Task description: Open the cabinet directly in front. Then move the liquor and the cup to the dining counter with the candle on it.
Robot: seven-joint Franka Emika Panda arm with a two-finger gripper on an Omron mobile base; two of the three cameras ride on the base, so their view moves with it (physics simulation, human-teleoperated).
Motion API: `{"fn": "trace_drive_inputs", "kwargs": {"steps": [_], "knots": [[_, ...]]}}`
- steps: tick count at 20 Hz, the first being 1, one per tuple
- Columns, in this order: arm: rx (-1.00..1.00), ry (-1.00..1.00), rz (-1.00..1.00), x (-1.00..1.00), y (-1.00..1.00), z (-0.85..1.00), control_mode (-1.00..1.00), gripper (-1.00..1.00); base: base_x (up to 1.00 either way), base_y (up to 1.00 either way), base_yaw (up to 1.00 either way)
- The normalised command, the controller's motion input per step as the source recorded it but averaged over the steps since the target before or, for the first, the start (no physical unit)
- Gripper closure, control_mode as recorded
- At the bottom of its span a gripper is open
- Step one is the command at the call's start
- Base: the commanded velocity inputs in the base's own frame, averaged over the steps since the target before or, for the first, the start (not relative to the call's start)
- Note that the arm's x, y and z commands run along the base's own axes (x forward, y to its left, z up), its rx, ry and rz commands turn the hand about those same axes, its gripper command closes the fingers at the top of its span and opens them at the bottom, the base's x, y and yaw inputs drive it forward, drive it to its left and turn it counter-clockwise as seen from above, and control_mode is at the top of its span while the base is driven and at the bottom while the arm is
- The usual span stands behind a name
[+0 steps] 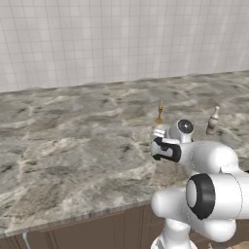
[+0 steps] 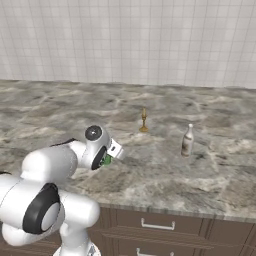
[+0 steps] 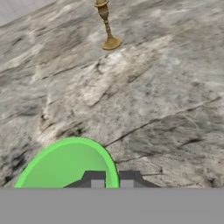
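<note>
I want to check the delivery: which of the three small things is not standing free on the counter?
The green cup: the gripper is shut on its rim. The bottle and candlestick stand free.

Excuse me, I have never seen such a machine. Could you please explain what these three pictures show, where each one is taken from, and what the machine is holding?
All three are computer-rendered pictures of one moment. The white machine is a robot arm on a driving base; its hand ends in two small jaws.

Two cameras sit on the base behind the arm, one to its left and one to its right, so they show the same scene from two sides. The third camera sits on the hand and looks along the jaws.

The surface is the dining counter, of marbled stone, with brown drawers below. On it stand a thin gold candle and, apart from it, a small liquor bottle.

The jaws are shut on the rim of the green cup. Whether the cup touches the counter, I cannot tell.
</note>
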Motion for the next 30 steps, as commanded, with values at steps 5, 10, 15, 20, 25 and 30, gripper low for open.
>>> {"fn": "trace_drive_inputs", "kwargs": {"steps": [5,10,15,20,25,30], "knots": [[0.00,0.00,0.00,0.21,-0.01,-0.29,-1.00,1.00,0.00,0.00,0.00],[0.00,0.00,0.00,0.16,-0.04,-0.29,-1.00,1.00,0.00,0.00,0.00],[0.00,0.00,0.00,0.10,-0.05,-0.24,-1.00,1.00,0.00,0.00,0.00],[0.00,0.00,0.00,0.01,-0.04,-0.12,-1.00,1.00,0.00,0.00,0.00],[0.00,0.00,0.00,0.00,0.00,0.03,-1.00,-1.00,0.00,0.00,0.00],[0.00,0.00,0.00,0.01,0.02,0.62,-1.00,-1.00,0.00,0.00,0.00]]}}
